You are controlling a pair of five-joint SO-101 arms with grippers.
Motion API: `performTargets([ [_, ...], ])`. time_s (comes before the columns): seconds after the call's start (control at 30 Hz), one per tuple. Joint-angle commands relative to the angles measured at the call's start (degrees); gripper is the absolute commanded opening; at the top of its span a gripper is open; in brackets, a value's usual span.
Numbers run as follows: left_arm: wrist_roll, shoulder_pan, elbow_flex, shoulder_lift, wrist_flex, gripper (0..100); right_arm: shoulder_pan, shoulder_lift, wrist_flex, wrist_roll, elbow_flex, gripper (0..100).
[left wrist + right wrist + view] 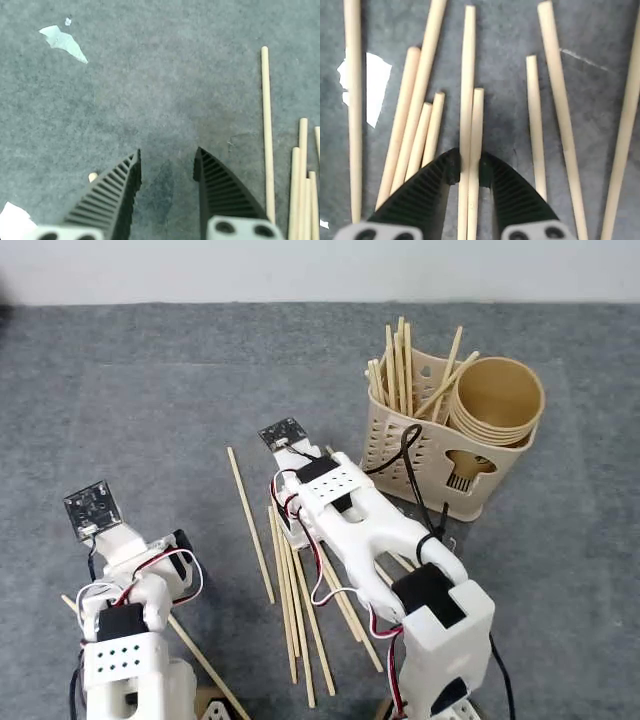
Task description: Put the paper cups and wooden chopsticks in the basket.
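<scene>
We see a grey, carpet-like fabric surface [150,390] meeting a plain white wall [300,270] at its far edge; small pale scraps [62,42] dot it.

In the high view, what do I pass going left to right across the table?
Left arm → lone chopstick → right arm → basket.

The left jaws stand apart, and between and ahead of them the grey carpeted counter [165,90] lies bare. A flat pale paper scrap [62,42] lies well ahead. Just beside them is a spread of pale wooden chopsticks [266,130]. Two of these sticks fill the gap of the right jaws, and more crowd either side. Beyond, the beige slotted plastic basket [498,476] is packed with upright sticks and stacked tan paper cups [497,400]. A black cable [408,462] crosses its front.
</scene>
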Motion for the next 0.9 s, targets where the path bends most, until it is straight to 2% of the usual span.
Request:
performTargets([
  [0.0, -0.4, -0.4, -0.2, -1.2, -1.1, 17, 0.0, -0.3, -0.2, 1.7, -1.2, 0.9],
  [0.23, -0.4, -0.4, -0.2, -1.2, -1.1, 17, 0.2, -12.1, 11.4, 2.0, -7.0, 0.8],
  [0.57, -0.4, -0.4, -0.1, -1.2, -1.1, 17, 1.3, -22.4, 32.4, 5.7, -33.1, 0.8],
  [0.7, -0.4, -0.4, -0.1, -1.2, -1.1, 17, 4.8, -22.8, 35.8, 8.2, -47.4, 0.8],
  [0.87, -0.4, -0.4, -0.1, -1.2, -1.1, 17, 9.5, -22.8, 35.4, 8.2, -60.0, 0.8],
])
